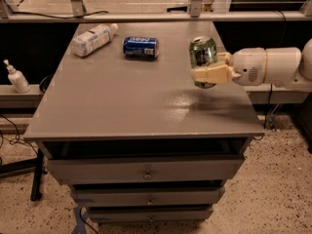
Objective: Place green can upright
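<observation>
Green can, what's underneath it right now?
The green can hangs in the gripper, which is shut on it, over the table's right side. Beneath it, only bare grey tabletop and the can's shadow show. The gripper's front finger covers the can's bottom rim.

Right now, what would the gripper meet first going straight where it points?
Likely nothing: the gripper, shut on the green can, points across the table; the blue can lies farther back. Depth unclear.

Base of green can (202, 48) hidden behind pincer (204, 71) above table (122, 104)
</observation>
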{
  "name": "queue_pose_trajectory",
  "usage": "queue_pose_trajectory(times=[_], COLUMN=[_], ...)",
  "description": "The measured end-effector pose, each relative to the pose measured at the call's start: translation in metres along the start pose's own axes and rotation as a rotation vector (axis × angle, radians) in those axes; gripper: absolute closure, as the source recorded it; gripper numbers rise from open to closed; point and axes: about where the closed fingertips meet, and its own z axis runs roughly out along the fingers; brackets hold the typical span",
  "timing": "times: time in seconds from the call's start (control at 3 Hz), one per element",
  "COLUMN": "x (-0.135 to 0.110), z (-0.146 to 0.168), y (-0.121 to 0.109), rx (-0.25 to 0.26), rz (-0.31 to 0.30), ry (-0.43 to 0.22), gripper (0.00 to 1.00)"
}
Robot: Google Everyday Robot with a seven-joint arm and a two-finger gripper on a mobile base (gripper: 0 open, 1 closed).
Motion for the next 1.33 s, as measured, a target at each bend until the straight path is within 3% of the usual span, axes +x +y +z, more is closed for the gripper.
queue_pose_trajectory(times=[0.67,1.0,1.33], x=[-0.029,-0.035,-0.036], z=[-0.018,-0.018,-0.016], y=[-0.011,-0.017,-0.025], rx=[0.051,0.052,0.061], rz=[-0.109,-0.134,-0.164], ry=[0.186,0.216,0.205], gripper=[1.00,1.00,1.00])
